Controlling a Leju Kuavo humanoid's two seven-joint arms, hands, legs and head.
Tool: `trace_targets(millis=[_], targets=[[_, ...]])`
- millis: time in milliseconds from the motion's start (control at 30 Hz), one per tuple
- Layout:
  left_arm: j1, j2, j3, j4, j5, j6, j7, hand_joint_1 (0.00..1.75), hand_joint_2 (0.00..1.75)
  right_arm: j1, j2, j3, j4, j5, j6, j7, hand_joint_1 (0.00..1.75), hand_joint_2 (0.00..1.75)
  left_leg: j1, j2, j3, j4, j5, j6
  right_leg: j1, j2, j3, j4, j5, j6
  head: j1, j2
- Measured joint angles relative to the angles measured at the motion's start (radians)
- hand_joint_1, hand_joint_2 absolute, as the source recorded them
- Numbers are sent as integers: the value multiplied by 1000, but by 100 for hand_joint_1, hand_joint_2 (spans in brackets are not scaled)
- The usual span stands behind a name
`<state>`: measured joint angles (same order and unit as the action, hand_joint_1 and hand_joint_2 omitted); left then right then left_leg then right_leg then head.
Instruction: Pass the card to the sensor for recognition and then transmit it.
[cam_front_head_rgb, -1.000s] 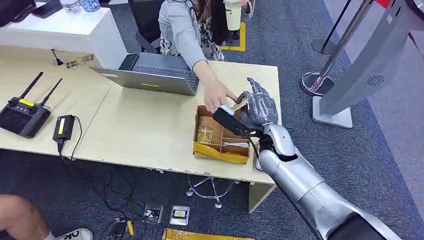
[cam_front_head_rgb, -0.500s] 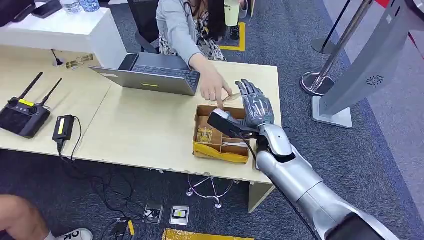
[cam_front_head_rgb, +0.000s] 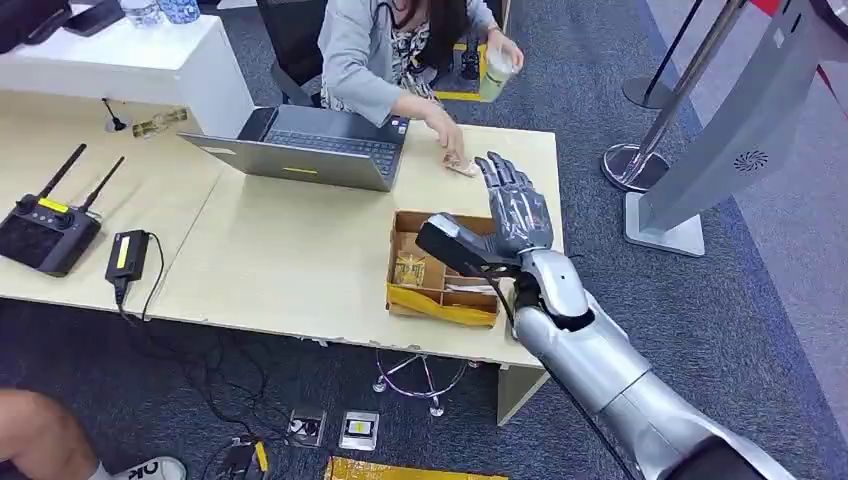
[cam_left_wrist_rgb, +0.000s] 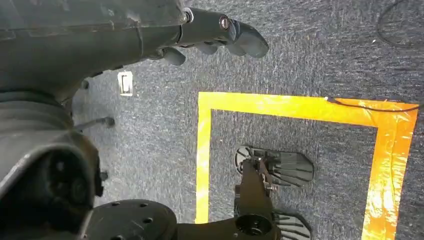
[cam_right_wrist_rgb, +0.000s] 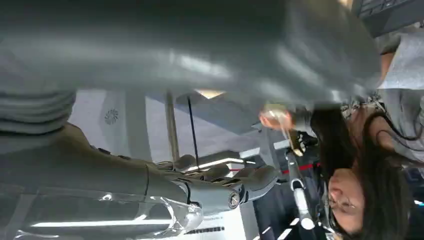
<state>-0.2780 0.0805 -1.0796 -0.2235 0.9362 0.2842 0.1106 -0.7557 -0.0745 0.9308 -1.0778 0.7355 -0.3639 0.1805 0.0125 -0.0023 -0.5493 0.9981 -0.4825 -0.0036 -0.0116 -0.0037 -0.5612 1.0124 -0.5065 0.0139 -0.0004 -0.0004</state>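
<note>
Pale worktop carries a laptop; right of it the person's hand presses the card down at the far edge. Just right, the robot's right hand hangs empty with fingers spread above the cardboard box, so the handover looks done; next it likely withdraws. Left hand hangs over the floor, holding nothing, its fingers extended.

Pale wooden table carries open grey laptop; compartmented cardboard box lies near laptop's right front. Card under person's hand just beside laptop's right edge. Black antenna controller, black adapter well left of laptop.
</note>
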Motion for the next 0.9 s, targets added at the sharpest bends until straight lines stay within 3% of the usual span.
trace_targets(millis=[267, 300, 600, 900], targets=[[29, 13, 0, 0, 32, 10, -28, 0, 0, 112, -142, -55, -264, 10, 104, 123, 0, 0, 0, 0, 0, 0, 0, 0, 0, 1, -1, 0, 0, 0, 0, 0], [33, 16, 0, 0, 35, 11, -30, 0, 0, 125, -162, -59, -300, 16, 117, 138, 0, 175, 0, 1, 0, 0, -1, 0, 0, 1, -1, 0, 0, 0, 0, 0], [51, 25, 3, 0, 62, 31, -61, 0, 0, 248, -277, -63, -531, 82, 174, 224, 0, 175, 0, 2, 0, 0, -1, -1, 0, 1, -1, 0, 0, 0, 0, 0], [62, 28, 3, 0, 70, 41, -71, 0, 0, 325, -298, -48, -642, 123, 163, 251, 0, 175, 0, 2, 0, 0, -1, -1, 0, 1, -1, 0, 0, 0, 0, 0]])
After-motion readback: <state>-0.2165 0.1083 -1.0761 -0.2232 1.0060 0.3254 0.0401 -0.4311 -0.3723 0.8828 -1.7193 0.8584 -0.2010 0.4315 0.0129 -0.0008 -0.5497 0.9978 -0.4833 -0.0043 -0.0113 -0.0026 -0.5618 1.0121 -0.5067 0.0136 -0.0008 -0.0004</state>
